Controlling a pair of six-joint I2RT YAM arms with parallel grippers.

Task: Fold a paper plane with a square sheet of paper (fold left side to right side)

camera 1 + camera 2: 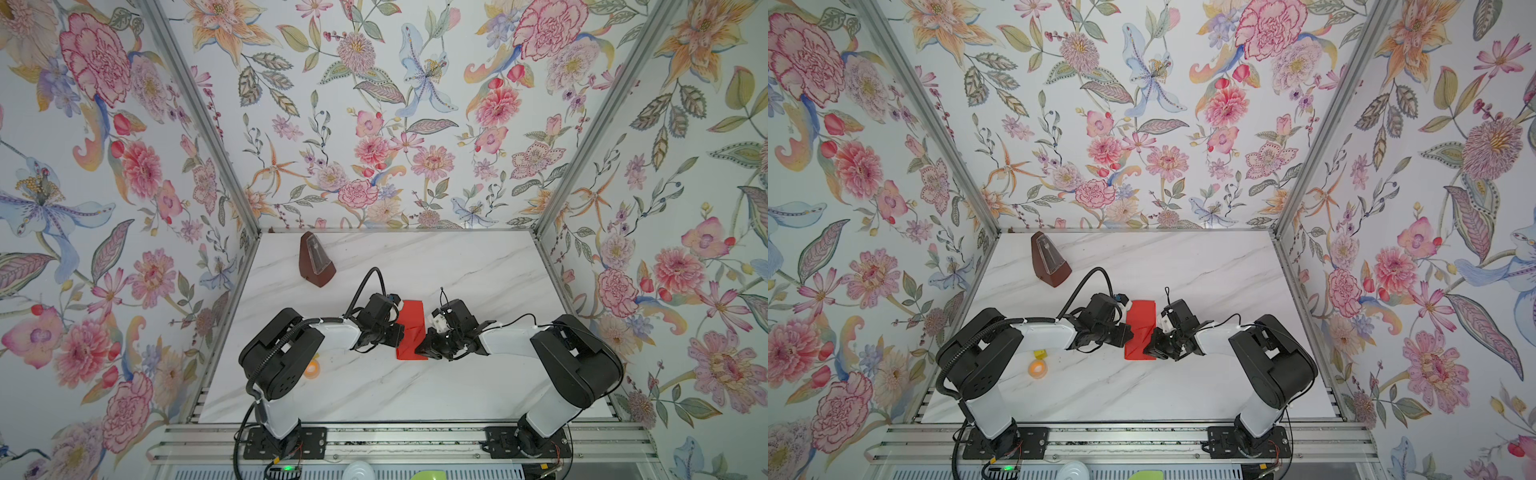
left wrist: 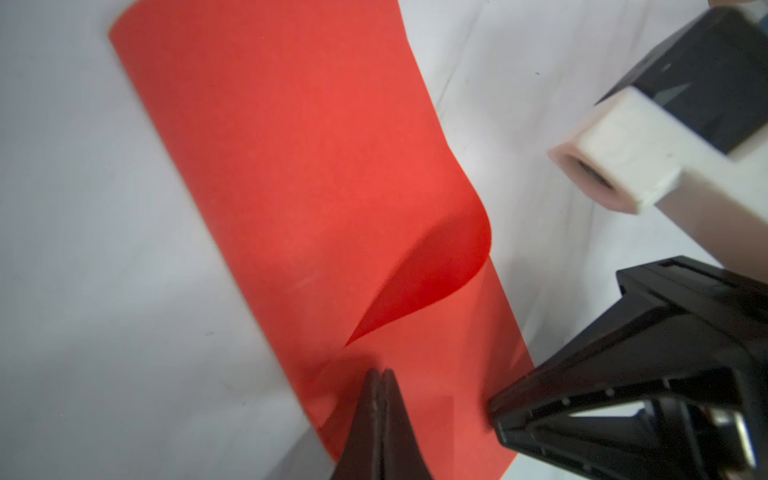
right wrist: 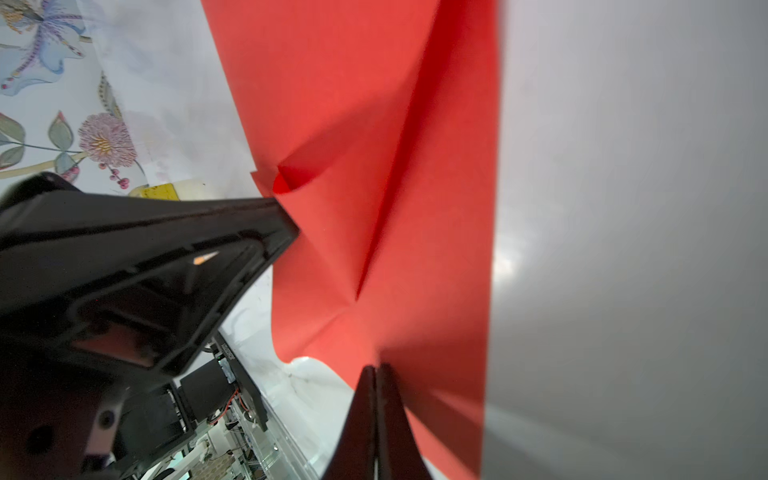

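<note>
The square sheet of paper point(image 1: 411, 324) point(image 1: 1140, 320) lies mid-table, bright red and doubled over into a narrow rectangle; no paper plane shape is in view. Its upper layer bulges loose point(image 2: 436, 270), with slanted creases point(image 3: 386, 216). My left gripper point(image 1: 400, 332) point(image 1: 1128, 335) point(image 2: 380, 372) is shut, its tip resting on the paper near the left long edge. My right gripper point(image 1: 422, 348) point(image 1: 1150, 344) point(image 3: 377, 368) is shut too, its tip on the paper at the right near edge. Each wrist view shows the other gripper's black fingers point(image 2: 582, 374) point(image 3: 232, 224) against the sheet.
A dark brown metronome point(image 1: 316, 259) point(image 1: 1049, 259) stands at the back left. An orange tape roll point(image 1: 311, 368) point(image 1: 1037, 368) and a small yellow block point(image 1: 1040, 354) point(image 3: 156, 192) lie under the left arm. Flowered walls close in three sides of the marble table point(image 1: 457, 386).
</note>
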